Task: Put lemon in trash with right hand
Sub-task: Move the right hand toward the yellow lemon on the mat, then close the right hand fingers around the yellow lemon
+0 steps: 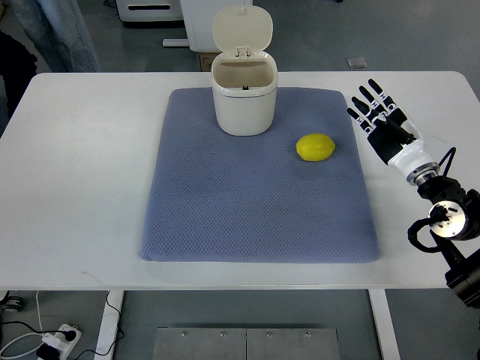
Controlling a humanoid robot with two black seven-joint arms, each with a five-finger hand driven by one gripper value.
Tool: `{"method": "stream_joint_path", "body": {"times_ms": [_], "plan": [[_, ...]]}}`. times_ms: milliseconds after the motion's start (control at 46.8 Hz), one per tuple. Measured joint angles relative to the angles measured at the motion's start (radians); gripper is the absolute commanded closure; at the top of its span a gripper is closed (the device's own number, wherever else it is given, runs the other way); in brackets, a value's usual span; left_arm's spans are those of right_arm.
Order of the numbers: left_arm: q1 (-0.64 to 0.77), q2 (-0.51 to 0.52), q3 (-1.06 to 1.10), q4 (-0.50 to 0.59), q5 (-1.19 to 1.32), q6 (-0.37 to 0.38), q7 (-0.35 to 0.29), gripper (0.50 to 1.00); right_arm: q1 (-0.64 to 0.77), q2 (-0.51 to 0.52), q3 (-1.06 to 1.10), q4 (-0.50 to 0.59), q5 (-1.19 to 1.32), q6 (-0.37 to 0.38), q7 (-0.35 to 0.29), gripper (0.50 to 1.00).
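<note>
Nothing of the job is done yet, as far as I can judge. The lemon (316,147) lies on the blue mat (255,225), towards the mat's right edge and nearer its far edge than its near one, untouched and on its side. The trash bin (244,101) stands upright at the middle of the mat's far edge, its lid (242,30) flipped up and back, so the mouth is open and, from what I see, nothing is inside.

My right hand (384,124) hovers over the bare desk (82,187) just off the mat's right edge, beside the far right corner of the mat. My fingers (369,101) are stretched out straight and a little spread, holding nothing, pointing towards the desk's far edge. The lemon is near the hand but clearly apart from it, to its left.

My left arm does not show.

By my reckoning all 3 parts are left: bring the hand over the lemon and close around it, carry it to the open bin at the mat's far edge, and let it drop in. The path between lemon and bin looks free.
</note>
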Motion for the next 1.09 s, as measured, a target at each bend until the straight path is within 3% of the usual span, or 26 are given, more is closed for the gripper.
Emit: {"method": "stream_joint_path", "body": {"times_ms": [171, 620, 941, 1090], "plan": [[0.000, 0.000, 0.000, 0.000, 0.000, 0.000, 0.000, 0.500, 0.054, -0.012, -0.111, -0.040, 0.000, -0.047, 0.081, 0.502], [0.000, 0.000, 0.000, 0.000, 0.000, 0.000, 0.000, 0.500, 0.128, -0.040, -0.347, -0.070, -0.043, -0.102, 0.216, 0.502], [0.000, 0.000, 0.000, 0.000, 0.000, 0.000, 0.000, 0.500, 0.176, -0.032, -0.524, -0.102, -0.046, -0.211, 0.293, 0.502], [0.000, 0.000, 0.000, 0.000, 0.000, 0.000, 0.000, 0.500, 0.184, -0.025, -0.573, -0.126, -0.045, -0.227, 0.319, 0.502]]}}
